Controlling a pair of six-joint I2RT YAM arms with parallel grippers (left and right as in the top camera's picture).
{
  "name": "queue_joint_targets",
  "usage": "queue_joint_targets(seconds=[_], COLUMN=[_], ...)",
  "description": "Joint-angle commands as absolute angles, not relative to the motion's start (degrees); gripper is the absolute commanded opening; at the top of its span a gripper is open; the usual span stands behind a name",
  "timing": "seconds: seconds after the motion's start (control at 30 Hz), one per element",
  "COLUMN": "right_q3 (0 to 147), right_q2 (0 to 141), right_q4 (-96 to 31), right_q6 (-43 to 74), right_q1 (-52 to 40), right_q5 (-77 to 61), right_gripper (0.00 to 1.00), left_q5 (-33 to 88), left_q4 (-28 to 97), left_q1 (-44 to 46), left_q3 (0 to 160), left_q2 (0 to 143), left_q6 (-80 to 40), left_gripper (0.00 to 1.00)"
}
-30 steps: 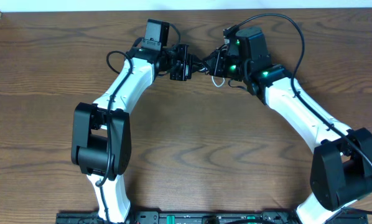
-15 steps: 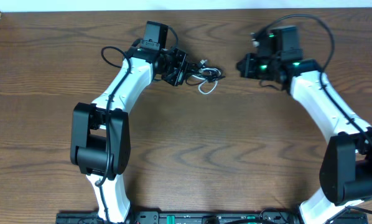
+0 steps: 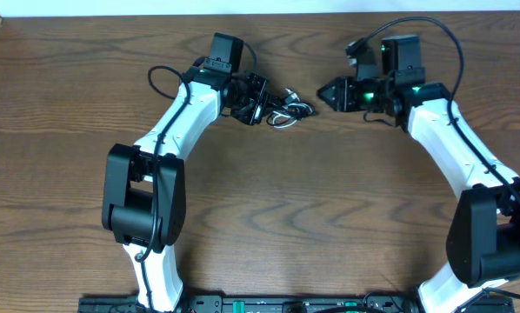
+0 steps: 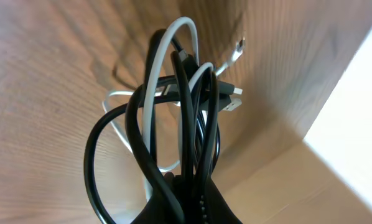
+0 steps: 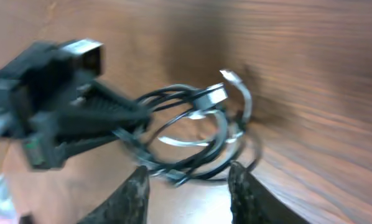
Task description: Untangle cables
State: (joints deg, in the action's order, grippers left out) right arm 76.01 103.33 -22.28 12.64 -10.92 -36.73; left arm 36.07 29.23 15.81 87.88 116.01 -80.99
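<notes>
Robotics lab bench, two white-and-black arms [image 3: 177,122] at a wood-grain table [image 3: 303,217], plain white strip [image 3: 156,7] beyond

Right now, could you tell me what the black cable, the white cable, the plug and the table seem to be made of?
Black cable: likely a rubbery plastic sheath, smooth with a slight sheen along its bends. White cable: similar plastic, matte-looking. Plug: silvery tip, probably metal. Table: brown wood grain, though wood or laminate cannot be told.
</notes>
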Motion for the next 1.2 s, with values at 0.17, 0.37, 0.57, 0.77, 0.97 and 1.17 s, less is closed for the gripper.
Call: queue_joint_targets(seconds=[0.17, 0.37, 0.57, 0.77, 0.97, 1.17], right_q3=[76.07, 76.05, 76.05, 76.07, 76.07, 76.07], right_q2=[102.35, 102.87, 107.00, 112.42, 114.85, 117.91], right_q4=[-21.63, -20.97, -15.77, -10.50, -6.55, -0.05], right_q6=[19.03, 32.51, 35.48, 36.40, 36.38, 36.47], right_q1=[-15.05, -20.78, -24.36, -25.43, -25.87, -26.37], right_q5=[-38.20, -20.56, -19.42, -21.08, -21.06, -20.05], right_gripper=[0.46, 0.42, 0.41, 0.39, 0.38, 0.33], left_q5=[22.76, 22.90, 25.85, 26.52, 26.59, 28.97], left_q4=[27.51, 25.85, 25.80, 25.85, 25.87, 25.87], left_q1=[15.18, 15.18, 15.18, 15.18, 15.20, 15.29], left_q3=[88.77, 88.77, 88.77, 88.77, 88.77, 88.77], left_q2=[116.31, 116.31, 116.31, 116.31, 116.31, 116.31], left_q6=[-106.24, -115.15, -118.45, -118.43, -118.39, -118.19], left_gripper=[0.07, 0.07, 0.07, 0.07, 0.07, 0.08])
